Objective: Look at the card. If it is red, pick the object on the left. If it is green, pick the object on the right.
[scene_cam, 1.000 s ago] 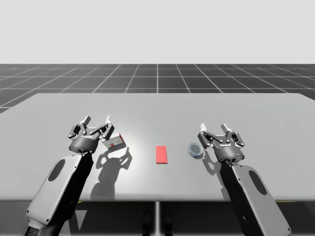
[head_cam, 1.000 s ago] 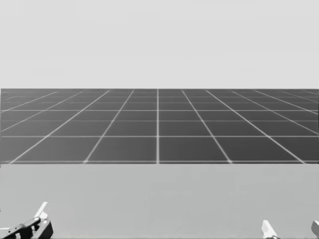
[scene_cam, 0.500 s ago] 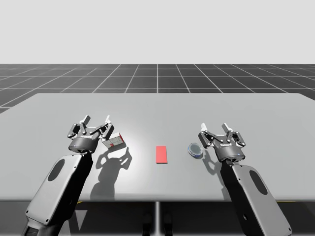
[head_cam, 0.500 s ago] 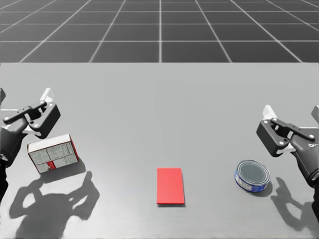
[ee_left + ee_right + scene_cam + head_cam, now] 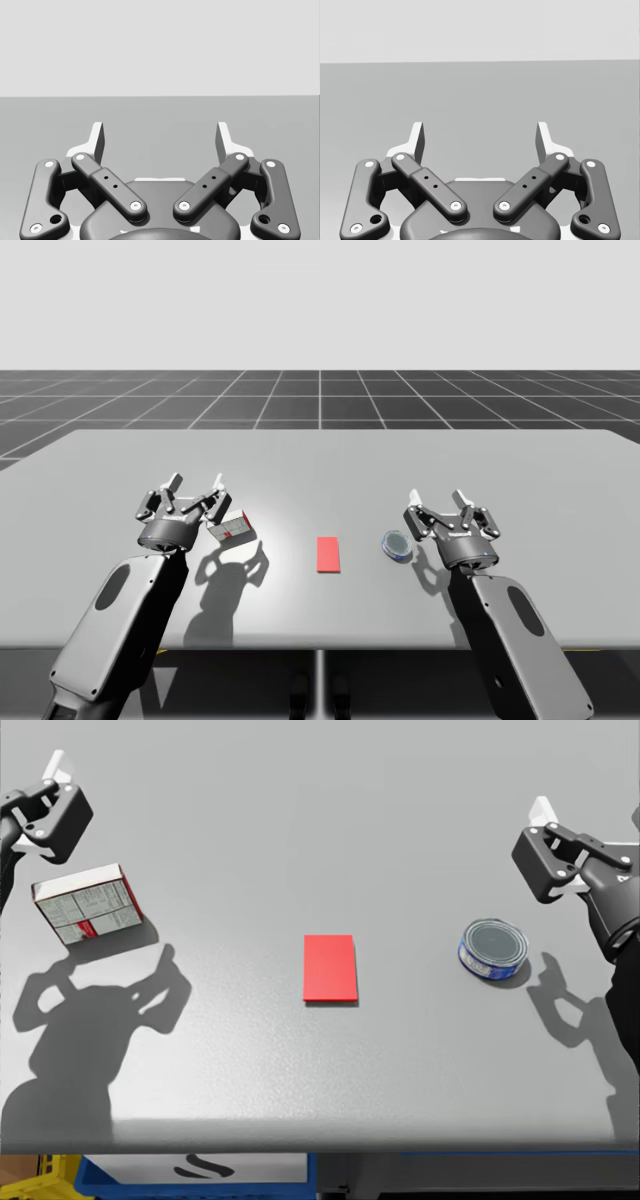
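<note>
A red card [image 5: 328,553] [image 5: 330,968] lies flat at the middle of the grey table [image 5: 320,460]. Left of it lies a white box with red edges [image 5: 231,528] [image 5: 87,903]. Right of the card sits a short blue can [image 5: 396,545] [image 5: 493,949]. My left gripper [image 5: 195,486] [image 5: 160,137] hovers open just left of the box, nothing between its fingers. Just right of the can my right gripper [image 5: 441,500] [image 5: 480,137] is open and holds nothing.
The table's front edge [image 5: 320,1150] runs close below the card in the head view. A blue and yellow bin [image 5: 150,1175] shows under that edge. Bare table stretches behind the objects.
My head has turned downward, bringing the card, box and can into the head view. Neither arm has visibly moved.
</note>
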Controlling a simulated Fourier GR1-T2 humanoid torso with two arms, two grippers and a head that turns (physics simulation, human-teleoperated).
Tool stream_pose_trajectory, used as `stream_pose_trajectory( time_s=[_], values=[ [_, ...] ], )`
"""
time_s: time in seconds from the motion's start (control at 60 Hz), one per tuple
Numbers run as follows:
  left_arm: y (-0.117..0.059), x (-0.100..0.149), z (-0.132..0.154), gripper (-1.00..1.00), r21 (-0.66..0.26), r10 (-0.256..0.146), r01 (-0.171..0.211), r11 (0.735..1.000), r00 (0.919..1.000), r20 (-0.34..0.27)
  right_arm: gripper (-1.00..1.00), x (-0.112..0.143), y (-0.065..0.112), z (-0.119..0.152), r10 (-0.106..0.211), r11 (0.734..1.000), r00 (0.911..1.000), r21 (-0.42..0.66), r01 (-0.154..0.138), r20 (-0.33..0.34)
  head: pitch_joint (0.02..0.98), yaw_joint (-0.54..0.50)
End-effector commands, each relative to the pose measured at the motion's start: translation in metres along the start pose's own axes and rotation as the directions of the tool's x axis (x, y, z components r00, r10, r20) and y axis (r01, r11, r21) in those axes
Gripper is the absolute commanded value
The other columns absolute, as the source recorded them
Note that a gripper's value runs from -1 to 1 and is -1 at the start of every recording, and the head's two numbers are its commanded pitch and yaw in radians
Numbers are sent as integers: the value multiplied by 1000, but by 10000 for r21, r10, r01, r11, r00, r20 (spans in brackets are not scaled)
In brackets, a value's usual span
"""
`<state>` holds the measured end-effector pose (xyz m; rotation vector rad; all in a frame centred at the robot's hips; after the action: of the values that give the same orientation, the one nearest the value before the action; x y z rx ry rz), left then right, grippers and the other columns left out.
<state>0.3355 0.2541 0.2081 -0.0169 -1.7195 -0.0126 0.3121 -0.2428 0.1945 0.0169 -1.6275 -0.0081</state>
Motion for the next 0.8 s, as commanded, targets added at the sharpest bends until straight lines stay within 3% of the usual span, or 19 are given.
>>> stream_pose_trajectory(
  time_s=[0.017,0.383,0.8],
  values=[
    [0,1,0,-1000,8,6,-6,10000,10000,20,-1000,1,-1,0,25,10000,10000,-30,-25,28,895,-19],
    [0,1,1,-1000,37,8,-8,10000,10000,53,-1000,1,-1,0,80,10000,10000,-46,-80,55,884,32],
    [1,1,1,-1000,-20,-19,19,10000,10000,12,-1000,0,1,1,159,9999,9999,-32,-159,52,807,298]
  ],
)
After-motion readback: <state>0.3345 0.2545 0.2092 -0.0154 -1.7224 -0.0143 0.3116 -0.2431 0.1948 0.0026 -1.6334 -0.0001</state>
